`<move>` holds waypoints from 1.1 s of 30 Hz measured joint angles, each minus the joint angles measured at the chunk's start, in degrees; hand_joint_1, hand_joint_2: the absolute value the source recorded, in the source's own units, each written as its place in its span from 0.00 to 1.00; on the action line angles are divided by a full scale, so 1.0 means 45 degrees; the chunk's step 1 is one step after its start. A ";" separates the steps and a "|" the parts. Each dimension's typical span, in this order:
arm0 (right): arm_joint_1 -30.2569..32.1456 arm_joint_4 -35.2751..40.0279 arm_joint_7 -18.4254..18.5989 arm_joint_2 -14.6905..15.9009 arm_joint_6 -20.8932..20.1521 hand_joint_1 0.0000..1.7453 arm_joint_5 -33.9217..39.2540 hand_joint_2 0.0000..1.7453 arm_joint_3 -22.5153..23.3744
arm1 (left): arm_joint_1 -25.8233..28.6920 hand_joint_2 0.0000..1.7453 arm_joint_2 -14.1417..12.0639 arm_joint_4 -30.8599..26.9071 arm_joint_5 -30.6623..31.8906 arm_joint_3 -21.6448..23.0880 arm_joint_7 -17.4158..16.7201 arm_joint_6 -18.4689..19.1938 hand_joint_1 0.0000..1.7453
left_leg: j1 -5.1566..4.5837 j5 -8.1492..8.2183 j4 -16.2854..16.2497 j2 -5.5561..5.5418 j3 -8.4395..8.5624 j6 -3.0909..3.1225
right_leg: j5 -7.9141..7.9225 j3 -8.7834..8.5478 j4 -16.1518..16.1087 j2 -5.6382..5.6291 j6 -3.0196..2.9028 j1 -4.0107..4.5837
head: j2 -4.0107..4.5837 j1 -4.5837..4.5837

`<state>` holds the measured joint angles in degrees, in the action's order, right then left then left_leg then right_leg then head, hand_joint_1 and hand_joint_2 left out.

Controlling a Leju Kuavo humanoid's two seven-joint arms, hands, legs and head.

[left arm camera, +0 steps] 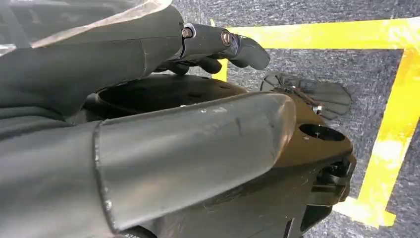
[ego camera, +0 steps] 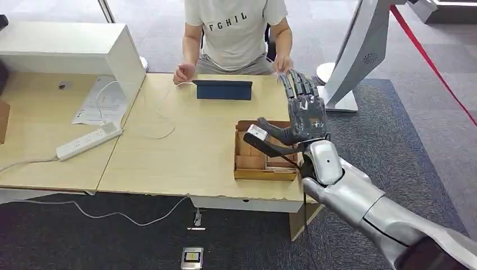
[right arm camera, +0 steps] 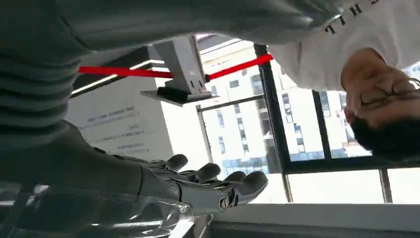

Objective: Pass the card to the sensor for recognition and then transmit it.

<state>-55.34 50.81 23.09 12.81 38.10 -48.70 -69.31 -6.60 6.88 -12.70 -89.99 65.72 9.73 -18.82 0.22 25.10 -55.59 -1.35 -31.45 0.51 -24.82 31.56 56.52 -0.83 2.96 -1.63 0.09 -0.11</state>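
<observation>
My right hand [ego camera: 306,112] is raised over the cardboard box [ego camera: 247,164] at the table's right end, its fingers [ego camera: 301,85] stretched out toward the seated person. A small white card [ego camera: 257,132] shows just at the tip of the thumb [ego camera: 275,129]; I cannot tell whether the thumb holds it or it lies in the box below. The dark blue sensor pad [ego camera: 224,89] stands upright in front of the person, to the left of the hand. In the right wrist view the fingers [right arm camera: 218,181] are straight with nothing between them. My left hand [left arm camera: 218,47] hangs over the floor, fingers loosely apart and holding nothing.
The person sits at the far edge, one hand [ego camera: 283,63] close to my right fingertips, the other [ego camera: 183,73] by a white cable. A power strip [ego camera: 89,140] and papers [ego camera: 104,101] lie to the left. A white stand [ego camera: 360,50] rises at the right.
</observation>
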 joint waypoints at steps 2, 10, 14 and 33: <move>0.0306 0.0405 -0.0522 0.0195 0.0020 0.00 0.0449 0.00 0.0366 | 0.0009 0.00 0.0000 0.0000 0.0000 -0.0010 0.0020 0.0015 0.00 | 0.0000 0.0000 0.0000 -0.0001 -0.0002 0.0000 | 0.0000 -0.0001 -0.0002 0.0000 0.0000 0.0000 | 0.0000 -0.0004; 0.1306 0.2693 -0.0467 0.1293 -0.0506 0.00 0.1867 0.00 0.1186 | 0.0042 0.00 -0.0005 0.0010 0.0000 -0.0102 0.0029 -0.0034 0.00 | -0.0004 0.0001 0.0000 0.0007 0.0002 0.0000 | 0.0002 -0.0003 -0.0006 -0.0005 -0.0002 -0.0003 | 0.0000 -0.0005; 0.1685 0.4121 0.0058 0.1915 -0.1730 0.00 0.2391 0.00 0.1162 | 0.0061 0.00 -0.0005 0.0010 0.0005 -0.0204 0.0136 -0.0170 0.00 | -0.0002 0.0001 0.0000 0.0012 0.0004 0.0000 | 0.0002 0.0001 -0.0005 -0.0005 -0.0003 -0.0002 | 0.0000 0.0000; 0.2862 0.8190 0.1034 0.3614 -0.4090 0.00 0.1633 0.00 0.0447 | 0.0085 0.00 -0.0005 0.0010 0.0005 -0.0359 0.0277 -0.0223 0.00 | 0.0000 0.0009 0.0002 0.0014 0.0002 -0.0011 | 0.0001 -0.0002 -0.0004 -0.0006 -0.0003 0.0000 | 0.0000 0.0000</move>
<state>-42.46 87.67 27.74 29.07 19.69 -41.35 -67.30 -6.22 6.86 -12.66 -89.96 64.11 10.97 -19.82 0.22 25.14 -55.58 -1.29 -31.45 0.46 -24.81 31.55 56.50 -0.86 2.94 -1.63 0.09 -0.11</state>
